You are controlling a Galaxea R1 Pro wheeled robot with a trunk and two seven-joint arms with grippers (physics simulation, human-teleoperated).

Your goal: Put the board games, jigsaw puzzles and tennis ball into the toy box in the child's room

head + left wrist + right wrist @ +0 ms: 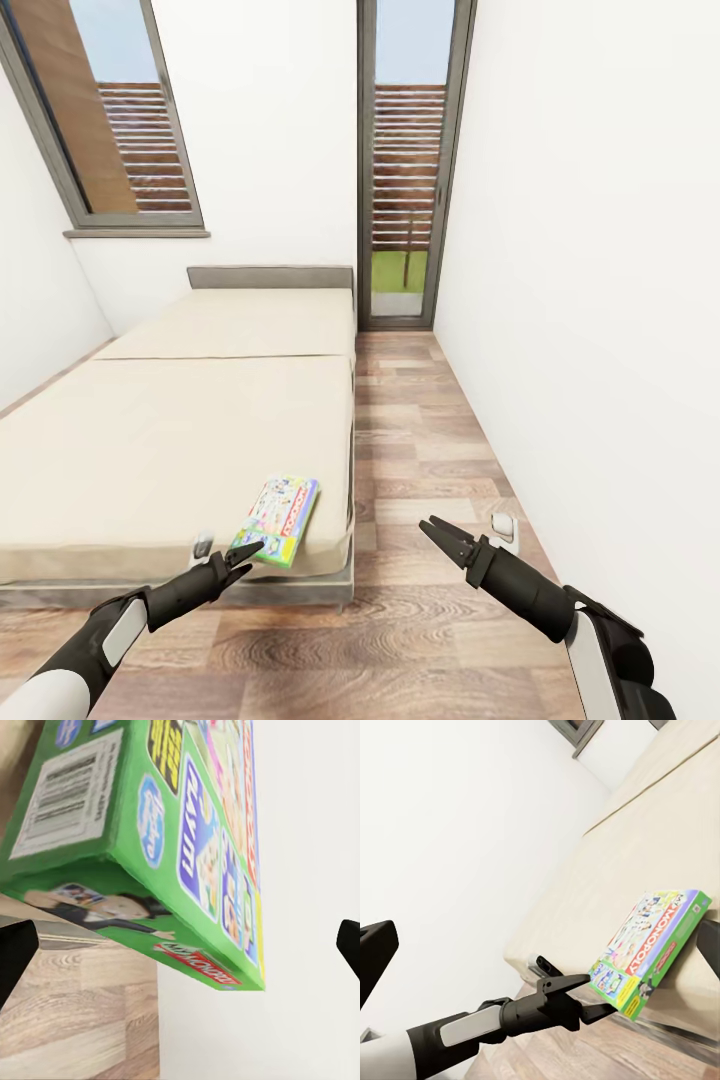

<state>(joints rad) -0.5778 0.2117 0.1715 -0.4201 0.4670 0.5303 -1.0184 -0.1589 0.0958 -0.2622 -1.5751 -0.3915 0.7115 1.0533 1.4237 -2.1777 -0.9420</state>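
Observation:
A blue-green board game with a red Monopoly banner lies flat on the near right corner of the bed, overhanging the mattress edge a little. My left gripper is open right at the box's near corner. In the left wrist view the box looms close between the spread fingertips. The right wrist view shows the left gripper with one finger above and one below the box corner; contact cannot be told. My right gripper hangs open over the floor to the right of the bed, holding nothing.
A narrow strip of wood-plank floor runs between the bed and the white wall on the right. A grey-framed glass door closes the far end. A window sits up to the left of the grey headboard.

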